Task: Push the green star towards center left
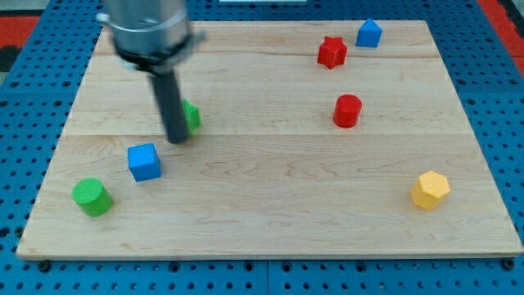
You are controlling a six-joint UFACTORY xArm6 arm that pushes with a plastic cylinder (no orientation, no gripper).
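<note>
The green star lies on the wooden board left of the middle, mostly hidden behind my rod, so only its right edge shows. My tip is moving low over the board right at the star's left and lower side, seemingly touching it. A blue cube lies just below and left of my tip. A green cylinder lies near the board's lower left corner.
A red star and a blue house-shaped block lie at the upper right. A red cylinder lies right of the middle. A yellow hexagon block lies at the lower right. Blue pegboard surrounds the board.
</note>
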